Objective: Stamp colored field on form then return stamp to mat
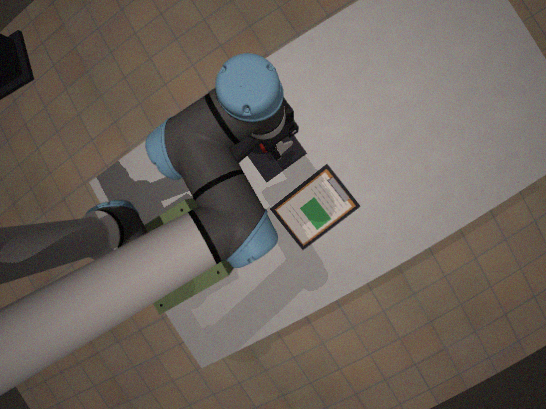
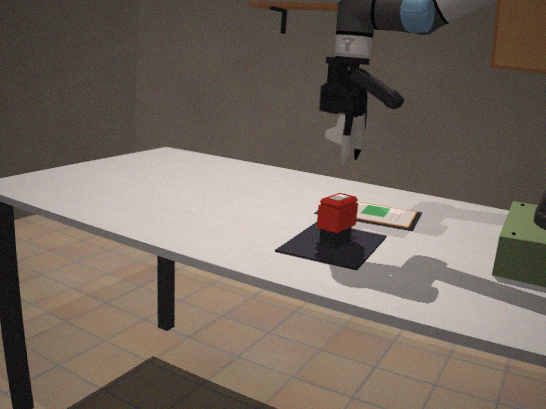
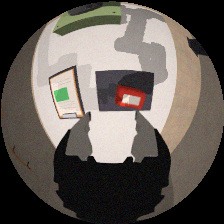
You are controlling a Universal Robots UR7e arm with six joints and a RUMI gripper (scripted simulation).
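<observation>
Plenty of white desk [image 1: 410, 96] [image 2: 175, 196] [image 3: 112, 142] opens toward 2 o'clock in the top view, and in the wrist view its edge runs past the mat [image 1: 267, 172] [image 2: 300, 246] [image 3: 106, 102] at 3 o'clock. My hand [image 1: 279, 147] [image 2: 350, 158] [image 3: 113, 111] is up above the desk, fingers parted and holding nothing. And there's the stamp [image 1: 263, 147] [image 2: 338, 215] [image 3: 130, 96], upright on the mat, toward 5 o'clock from its middle in my wrist view: boxy, red, pale patch on top, dark foot. Over at 9 o'clock, apart from the mat, lies the form [image 1: 298, 215] [image 2: 404, 217] [image 3: 71, 85], paper on an orange-edged, dark-rimmed board, its field [image 1: 316, 213] [image 2: 375, 211] [image 3: 61, 94] flat green. Smooth dark mat, square-cornered; green block base [image 1: 192, 286] [image 2: 520, 256] [image 3: 90, 21] around 11.
</observation>
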